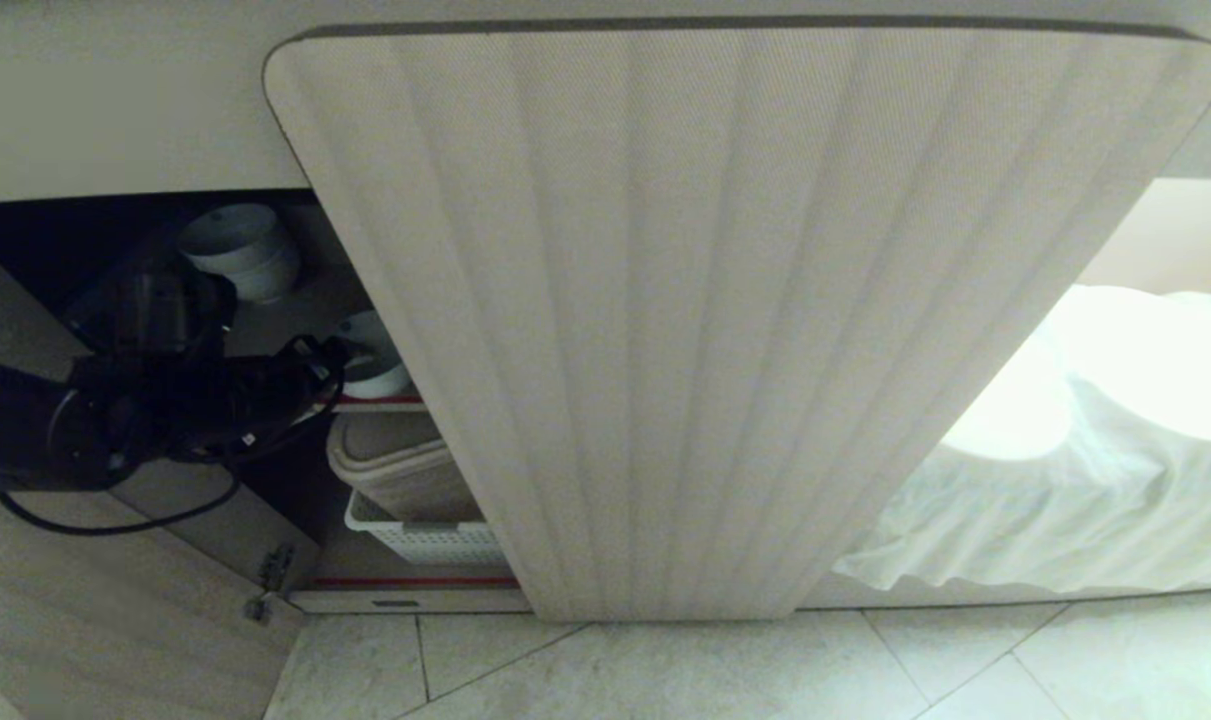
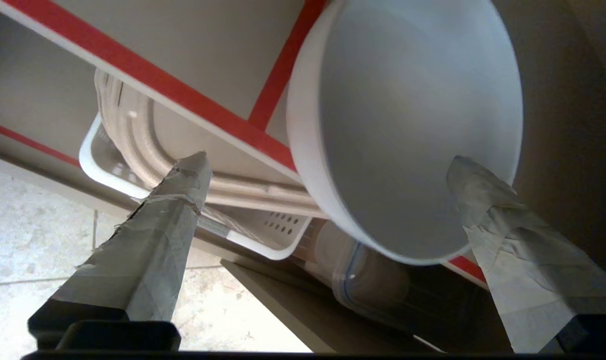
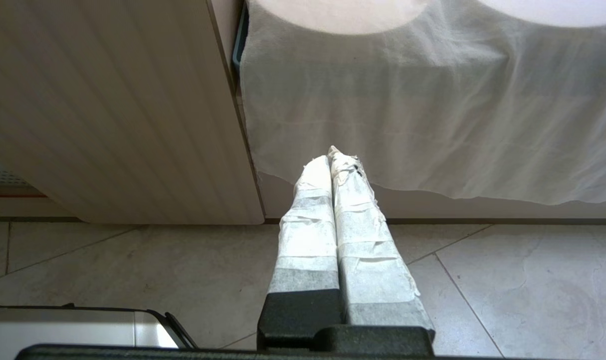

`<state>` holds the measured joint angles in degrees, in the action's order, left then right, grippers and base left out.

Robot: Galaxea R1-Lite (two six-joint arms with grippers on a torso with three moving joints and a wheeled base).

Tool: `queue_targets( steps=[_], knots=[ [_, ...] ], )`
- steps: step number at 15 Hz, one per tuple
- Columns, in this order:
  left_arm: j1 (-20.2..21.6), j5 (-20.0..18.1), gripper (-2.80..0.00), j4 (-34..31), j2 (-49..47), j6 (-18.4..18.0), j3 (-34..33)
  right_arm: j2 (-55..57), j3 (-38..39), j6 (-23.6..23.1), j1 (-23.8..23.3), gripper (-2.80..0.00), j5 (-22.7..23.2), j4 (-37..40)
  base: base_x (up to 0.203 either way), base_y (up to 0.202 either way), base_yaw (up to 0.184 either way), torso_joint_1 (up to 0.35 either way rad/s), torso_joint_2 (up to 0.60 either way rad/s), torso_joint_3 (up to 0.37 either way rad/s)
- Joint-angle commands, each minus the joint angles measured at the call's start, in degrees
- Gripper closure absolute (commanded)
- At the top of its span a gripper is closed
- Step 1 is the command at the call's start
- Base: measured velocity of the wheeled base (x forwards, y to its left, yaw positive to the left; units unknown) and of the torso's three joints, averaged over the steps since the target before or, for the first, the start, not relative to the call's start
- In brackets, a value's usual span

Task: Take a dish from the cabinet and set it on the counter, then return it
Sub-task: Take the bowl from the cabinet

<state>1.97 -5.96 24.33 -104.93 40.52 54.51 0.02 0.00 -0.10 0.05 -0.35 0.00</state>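
Observation:
The dish (image 1: 377,362), a small white bowl, stands on the cabinet's upper shelf (image 1: 380,402), close to its red-taped front edge. My left arm reaches into the open cabinet, and my left gripper (image 1: 337,358) is right at the dish. In the left wrist view the dish (image 2: 408,130) fills the gap of the left gripper (image 2: 328,160), which is open wide. One taped finger (image 2: 483,200) lies across the bowl's mouth, the other (image 2: 182,200) outside its wall. My right gripper (image 3: 331,155) hangs shut over the floor. The counter is out of view.
A stack of white bowls (image 1: 240,250) sits deeper on the shelf. Below it, a white perforated basket (image 1: 420,540) holds beige trays (image 1: 395,465), beside a clear container (image 2: 368,285). The fluted door (image 1: 715,300) stands shut in the middle. A white cloth (image 1: 1065,500) hangs at right.

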Motion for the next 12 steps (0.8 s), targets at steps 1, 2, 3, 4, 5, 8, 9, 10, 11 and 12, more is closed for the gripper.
queue_targets(
  steps=[1, 2, 3, 4, 5, 8, 9, 10, 11, 12],
  knots=[
    [0.05, 0.68, -2.80, 0.14, -1.08, 0.32, 1.03, -0.02, 0.00, 0.01, 0.04, 0.00, 0.00, 0.00, 0.000, 0.000, 0.000, 0.000, 0.00, 0.000],
    [0.05, 1.02, -2.80, 0.24, -1.61, 0.27, 1.33, -0.02, 0.00, 0.01, 0.04, 0.00, 0.00, 0.00, 0.000, 0.000, 0.000, 0.000, 0.00, 0.000],
    [0.05, 1.12, -2.80, 0.15, -1.95, 0.26, 1.92, -0.02, 0.00, 0.01, 0.04, 0.00, 0.00, 0.07, 0.000, 0.000, 0.000, 0.000, 0.00, 0.000],
    [0.05, 1.13, -2.80, 0.01, -2.18, 0.26, 2.08, 0.06, 0.00, 0.01, 0.02, 0.00, 0.00, 0.00, 0.000, 0.000, 0.000, 0.000, 0.00, 0.000],
    [-0.03, 1.13, -2.80, 0.10, -2.38, 0.26, 2.26, -0.02, 0.00, 0.01, 0.04, 0.00, 0.00, 0.00, 0.000, 0.000, 0.000, 0.000, 0.00, 0.000],
    [0.05, 1.33, -2.80, 0.40, -2.86, 0.26, 2.45, -0.02, 0.00, 0.01, 0.04, 0.00, 0.00, 0.00, 0.000, 0.000, 0.000, 0.000, 0.00, 0.000],
    [0.03, 1.75, -2.80, 0.45, -3.04, 0.26, 2.61, -0.02, 0.00, 0.01, 0.04, 0.00, 0.00, 0.00, 0.000, 0.000, 0.000, 0.000, 0.00, 0.000],
    [0.03, 1.92, -2.80, 0.45, -3.09, 0.26, 2.80, -0.02, 0.00, 0.01, 0.04, 0.00, 0.00, 0.00, 0.000, 0.000, 0.000, 0.000, 0.00, 0.000],
    [-0.02, 1.92, -2.80, 0.45, -3.13, 0.26, 2.80, -0.02, 0.00, 0.01, -0.02, 0.00, 0.00, 0.00, 0.000, 0.000, 0.000, 0.000, 0.00, 0.000],
    [0.05, 1.94, -2.80, 0.45, -3.27, 0.26, 2.80, -0.02, 0.00, 0.01, 0.04, 0.00, 0.00, 0.00, 0.000, 0.000, 0.000, 0.000, 0.00, 0.000]
  ],
)
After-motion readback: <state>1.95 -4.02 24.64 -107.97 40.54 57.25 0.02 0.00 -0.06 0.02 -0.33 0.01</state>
